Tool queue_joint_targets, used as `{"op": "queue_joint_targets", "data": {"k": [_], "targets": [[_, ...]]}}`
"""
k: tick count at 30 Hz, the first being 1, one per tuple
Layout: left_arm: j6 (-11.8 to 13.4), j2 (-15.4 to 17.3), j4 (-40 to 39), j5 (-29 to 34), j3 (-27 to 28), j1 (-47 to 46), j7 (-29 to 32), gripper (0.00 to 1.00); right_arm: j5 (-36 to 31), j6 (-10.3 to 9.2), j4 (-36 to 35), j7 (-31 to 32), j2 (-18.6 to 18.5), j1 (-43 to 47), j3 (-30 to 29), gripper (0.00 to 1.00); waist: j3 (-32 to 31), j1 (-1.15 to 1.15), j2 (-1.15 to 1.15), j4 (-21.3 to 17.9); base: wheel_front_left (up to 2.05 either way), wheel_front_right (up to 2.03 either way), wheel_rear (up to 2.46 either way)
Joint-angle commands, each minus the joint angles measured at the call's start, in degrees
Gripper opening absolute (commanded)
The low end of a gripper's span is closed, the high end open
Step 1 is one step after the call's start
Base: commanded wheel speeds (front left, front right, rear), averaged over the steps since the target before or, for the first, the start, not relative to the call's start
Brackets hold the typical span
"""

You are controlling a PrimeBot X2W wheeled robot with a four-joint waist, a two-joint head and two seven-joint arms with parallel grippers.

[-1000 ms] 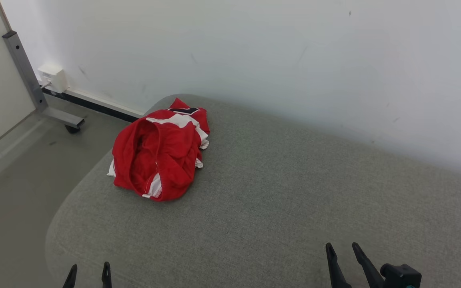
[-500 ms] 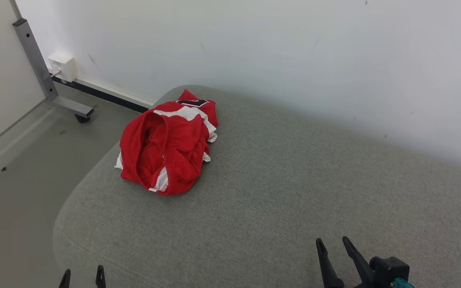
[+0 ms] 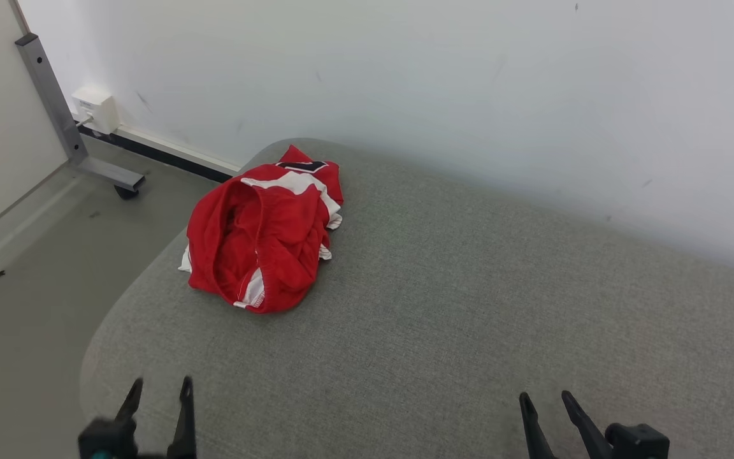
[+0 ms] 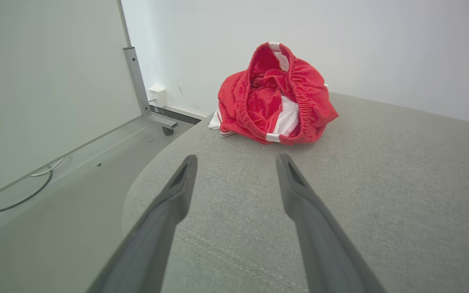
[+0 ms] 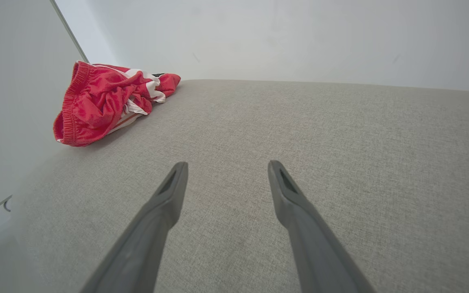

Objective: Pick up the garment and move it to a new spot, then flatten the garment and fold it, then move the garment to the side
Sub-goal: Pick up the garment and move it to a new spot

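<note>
Red garment (image 3: 259, 245) tops grey cushion (image 3: 437, 306) (wall (image 3: 405, 76) behind); left gripper (image 3: 160, 382), right gripper (image 3: 544, 396) splayed, empty.

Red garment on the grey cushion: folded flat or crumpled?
Crumpled: the red garment sits bunched in a heap, elastic waistband gaping.

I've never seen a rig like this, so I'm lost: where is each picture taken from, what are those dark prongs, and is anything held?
This is a wheeled robot with two arms, each ending in a gripper with two long dark fingers: your prongs. The picture with both grippers comes from a camera on its head: the left gripper sits lower left, the right gripper lower right. The other two come from wrist cameras, each looking along its own gripper's fingers. On the grey padded surface lies a crumpled red and white garment, near the far left corner by the white wall. Both grippers are open and empty, away from the garment.
</note>
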Motion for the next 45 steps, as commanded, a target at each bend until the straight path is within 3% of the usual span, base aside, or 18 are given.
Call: {"op": "queue_joint_targets", "data": {"k": [1,5,16,27,33,39,40,41,45], "targets": [[-0.22,0.52,2.61,-0.86,-1.05,-4.06,1.82,1.0,0.05,-0.12,-0.51,-0.39,-0.43,1.48,-0.62,1.0,-0.1,-0.01,-0.01,-0.11,0.0,0.0,0.0],[-0.31,1.6,7.0,-3.78,-1.63,-12.35,5.9,1.0,-1.55,-0.12,-3.07,1.26,-0.82,2.7,-1.2,1.0,1.58,-0.01,-0.01,-2.57,0.0,0.0,0.0],[-0.44,2.74,14.95,-14.67,-0.07,-32.85,12.53,1.0,-5.61,-0.12,-18.91,10.09,-7.2,1.81,-3.85,1.0,15.47,-0.01,-0.01,-12.2,0.0,0.0,0.0],[-0.37,7.82,20.82,-22.01,0.4,-40.93,19.81,1.0,-6.8,-0.12,-31.56,15.26,-8.74,2.99,-4.66,1.0,23.09,-0.01,-0.01,-17.87,0.0,0.0,0.0],[1.56,10.61,23.65,-21.42,0.16,-43.0,24.28,1.0,-6.97,-0.12,-34.47,16.6,-8.29,3.85,-5.06,1.0,24.34,-0.01,-0.01,-19.4,0.0,0.0,0.0],[5.36,13.77,25.47,-18.72,-0.46,-42.32,24.36,1.0,-7.2,-0.12,-34.31,16.66,-7.35,4.11,-3.9,1.0,23.5,-0.01,-0.01,-20.48,0.0,0.0,0.0],[5.62,13.92,25.53,-18.78,-0.58,-42.13,24.5,0.44,-7.12,-0.12,-34.26,16.66,-7.26,4.11,-3.81,1.0,23.4,-0.01,-0.01,-20.56,0.0,0.0,0.0],[5.79,14.12,25.26,-18.74,-0.71,-41.72,24.69,0.0,-6.94,-0.12,-33.98,16.48,-7.07,4.18,-3.82,1.0,23.0,-0.01,-0.01,-20.49,0.0,0.0,0.0],[5.23,15.24,23.78,-18.58,-1.07,-41.52,24.95,0.0,-6.06,-0.12,-33.21,15.79,-6.79,4.23,-3.88,1.0,21.78,-0.01,-0.01,-19.86,0.0,0.0,0.0]]}}
